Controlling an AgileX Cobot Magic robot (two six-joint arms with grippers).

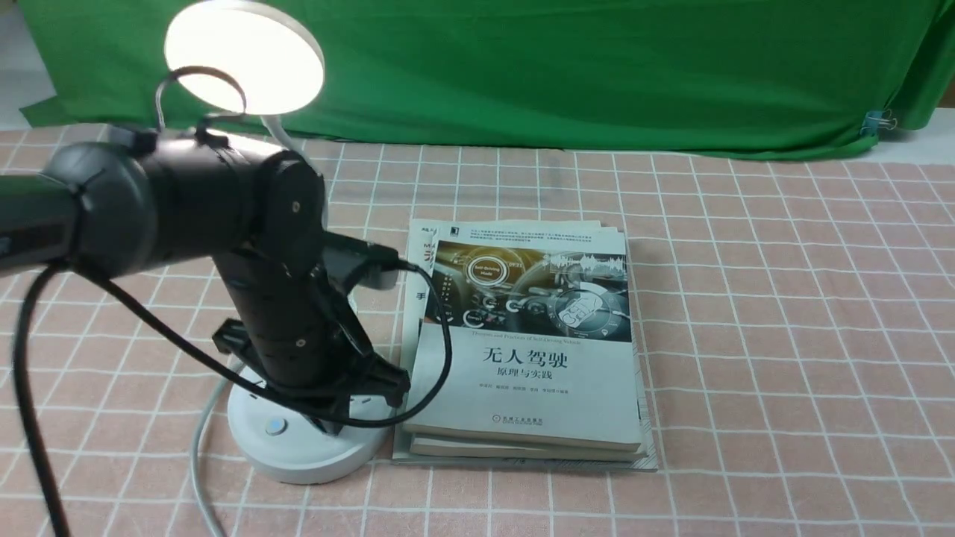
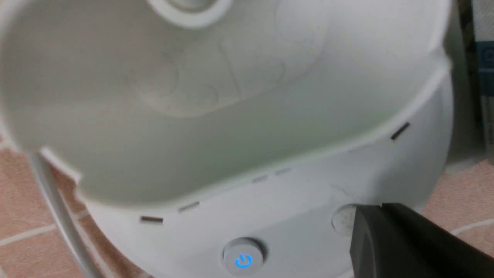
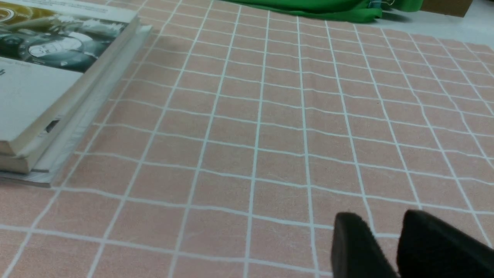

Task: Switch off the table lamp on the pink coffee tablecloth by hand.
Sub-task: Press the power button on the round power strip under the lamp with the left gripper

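Lamp (image 1: 244, 56) glowing; my left claw (image 1: 328, 418) hangs over its base (image 2: 293, 193) beside the lit power button (image 2: 243, 259); jaw gap I can't tell.

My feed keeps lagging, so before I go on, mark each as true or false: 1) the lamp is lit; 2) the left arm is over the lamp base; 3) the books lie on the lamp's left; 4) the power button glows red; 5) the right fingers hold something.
1) True: the table lamp shines brightly at its head.
2) True: the left gripper is down at the round base, by its buttons.
3) False: the stack of books lies on the lamp's right, on the pink coffee tablecloth.
4) False: the power button glows blue.
5) False: the right gripper holds nothing; its fingers hang over bare cloth.
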